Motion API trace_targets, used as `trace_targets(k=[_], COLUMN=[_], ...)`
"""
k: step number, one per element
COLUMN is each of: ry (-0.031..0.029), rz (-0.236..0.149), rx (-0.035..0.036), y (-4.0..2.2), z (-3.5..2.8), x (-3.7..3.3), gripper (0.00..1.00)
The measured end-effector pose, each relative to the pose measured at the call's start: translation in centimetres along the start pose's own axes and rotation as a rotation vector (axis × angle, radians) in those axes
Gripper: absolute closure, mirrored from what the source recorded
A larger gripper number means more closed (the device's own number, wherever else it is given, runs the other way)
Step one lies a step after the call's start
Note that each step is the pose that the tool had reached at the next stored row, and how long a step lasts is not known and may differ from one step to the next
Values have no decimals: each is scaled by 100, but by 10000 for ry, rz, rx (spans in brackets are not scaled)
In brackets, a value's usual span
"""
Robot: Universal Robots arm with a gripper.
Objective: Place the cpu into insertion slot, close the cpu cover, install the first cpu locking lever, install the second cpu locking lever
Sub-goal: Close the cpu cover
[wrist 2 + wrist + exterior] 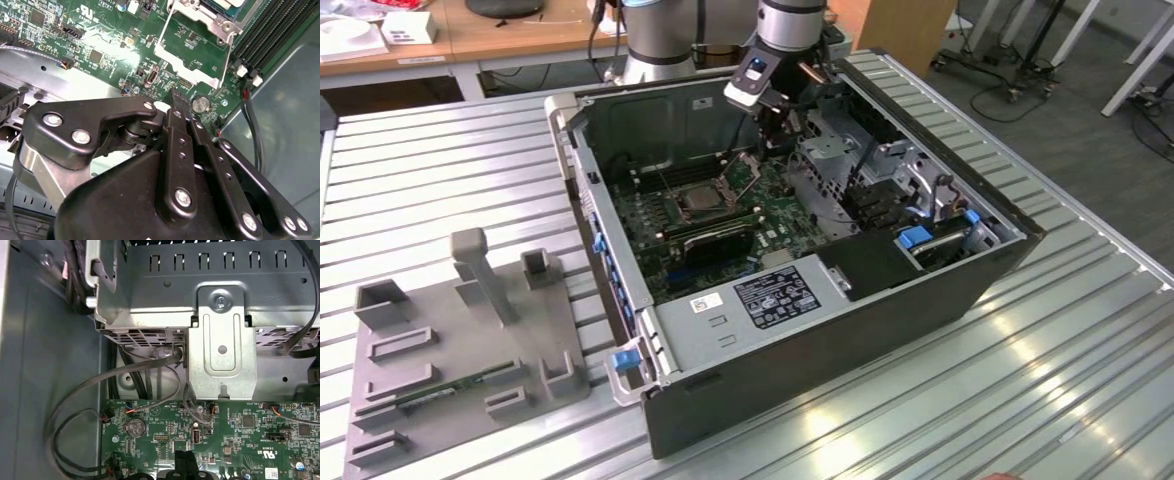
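With the cpu seated, the gripper hangs pinched narrow and empty near the raised cover, suiting a push rather than a grasp.

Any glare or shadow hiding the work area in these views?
Exterior view: light streaks glare on the ribbed table; second wrist view: bright patch washes the motherboard beside the open cpu cover; first wrist view: even, shadow under the metal cage.

The cpu, a dull silvery square, lies flat in the insertion slot on the green motherboard; the cpu cover, a windowed metal frame, stands swung open at the slot's edge
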State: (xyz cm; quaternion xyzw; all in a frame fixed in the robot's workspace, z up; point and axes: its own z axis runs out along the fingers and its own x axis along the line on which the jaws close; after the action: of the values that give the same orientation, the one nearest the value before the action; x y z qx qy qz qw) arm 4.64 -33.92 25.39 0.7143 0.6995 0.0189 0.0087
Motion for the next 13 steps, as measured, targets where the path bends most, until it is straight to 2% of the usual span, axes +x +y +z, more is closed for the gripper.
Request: trace_targets(k=[6, 9, 13], ry=[-154, -161, -161], rz=[-6, -4, -7], rx=[-3, -3, -9], y=[-3, -9, -70], z=[70, 83, 95], x=[-1, -2, -2], gripper=[89, 89, 89])
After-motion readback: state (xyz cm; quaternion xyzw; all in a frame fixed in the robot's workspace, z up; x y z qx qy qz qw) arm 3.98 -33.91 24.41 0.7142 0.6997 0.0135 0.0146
